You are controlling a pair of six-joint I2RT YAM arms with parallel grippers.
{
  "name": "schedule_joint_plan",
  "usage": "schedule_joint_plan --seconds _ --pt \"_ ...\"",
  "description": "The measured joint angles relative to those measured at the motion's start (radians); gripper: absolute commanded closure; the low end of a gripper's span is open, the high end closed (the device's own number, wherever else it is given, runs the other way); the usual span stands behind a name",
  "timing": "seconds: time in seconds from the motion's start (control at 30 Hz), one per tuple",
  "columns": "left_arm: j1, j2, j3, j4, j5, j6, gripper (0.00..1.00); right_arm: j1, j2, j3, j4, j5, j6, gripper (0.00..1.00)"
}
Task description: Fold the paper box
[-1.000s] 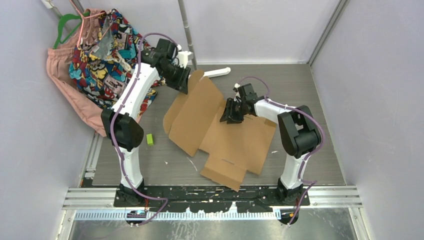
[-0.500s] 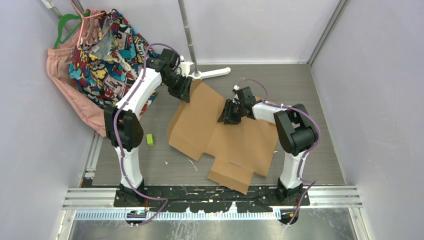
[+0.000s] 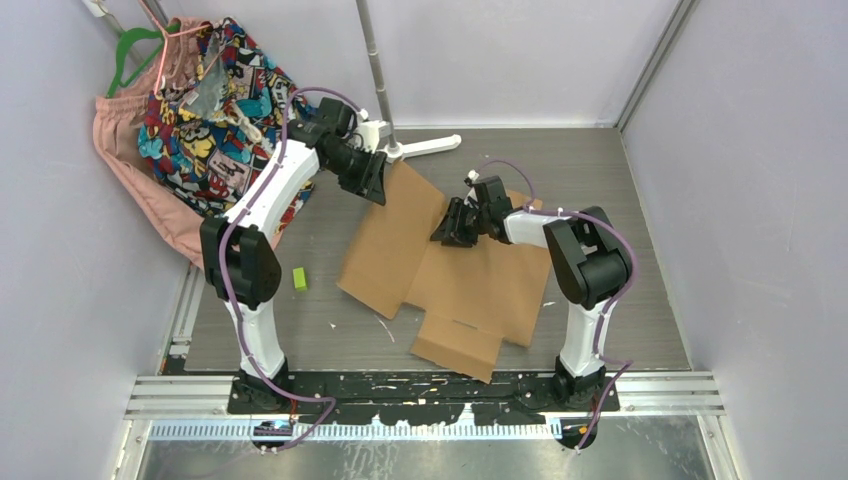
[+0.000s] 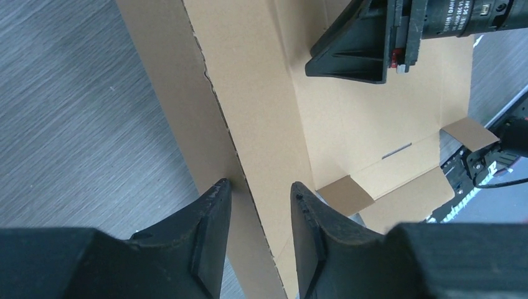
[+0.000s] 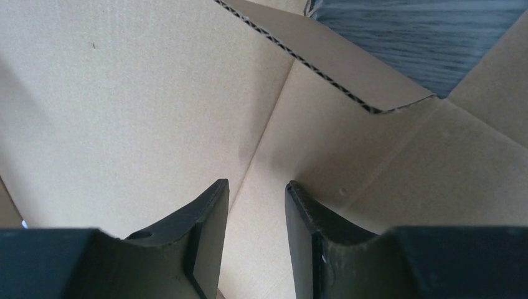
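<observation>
Flatter now on the grey table (image 3: pixel 620 200) lies the brown corrugated cardboard box sheet (image 3: pixel 470 280), so press your left gripper (image 3: pixel 378 185) and right gripper (image 3: pixel 445 232) (both narrowly parted, gripping nothing) squarely along its creases.

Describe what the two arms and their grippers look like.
Both the left arm and the right arm have white shells, bulky black joints and a purple cable looping alongside. The left gripper and right gripper are black, each with two wedge-shaped fingers. The right gripper's body carries small white lettering.
</observation>
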Motion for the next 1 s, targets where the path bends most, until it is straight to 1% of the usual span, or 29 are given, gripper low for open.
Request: schedule_joint_plan --seconds 0.1,0.17,0.2,0.3,0.37,0.47,0.57,0.7,0.83,1.0 --pt "0.0 0.0 0.0 -0.002 -0.028 0.0 0.58 0.0 0.002 -0.005 0.021 -0.006 0.007 0.55" --pt "0.0 0.0 0.0 -0.006 -0.047 0.0 0.6 0.0 0.002 -0.013 0.038 -0.011 0.013 0.55" --pt "0.0 0.0 0.0 -0.006 -0.056 0.0 0.62 0.0 0.002 -0.016 0.045 -0.013 0.015 0.55" --pt "0.0 0.0 0.0 -0.01 -0.085 0.0 0.74 0.0 0.002 -0.021 0.058 -0.016 0.018 0.55" --pt "0.0 0.0 0.001 -0.014 -0.108 0.0 0.8 0.0 0.002 -0.021 0.059 -0.016 0.018 0.55" --pt "0.0 0.0 0.006 -0.026 -0.143 0.0 0.84 0.0 0.002 -0.024 0.066 -0.019 0.019 0.55" --pt "0.0 0.0 0.024 -0.046 -0.181 0.0 0.86 0.001 0.002 -0.024 0.069 -0.021 0.019 0.55" --pt "0.0 0.0 0.038 -0.063 -0.215 0.0 0.86 0.001 0.0 -0.024 0.065 -0.022 0.018 0.53" --pt "0.0 0.0 0.064 -0.095 -0.222 -0.001 0.85 0.003 -0.027 -0.022 0.018 -0.024 0.018 0.52" --pt "0.0 0.0 0.171 -0.153 -0.222 -0.005 0.85 0.004 -0.077 0.02 -0.047 -0.025 0.014 0.44"
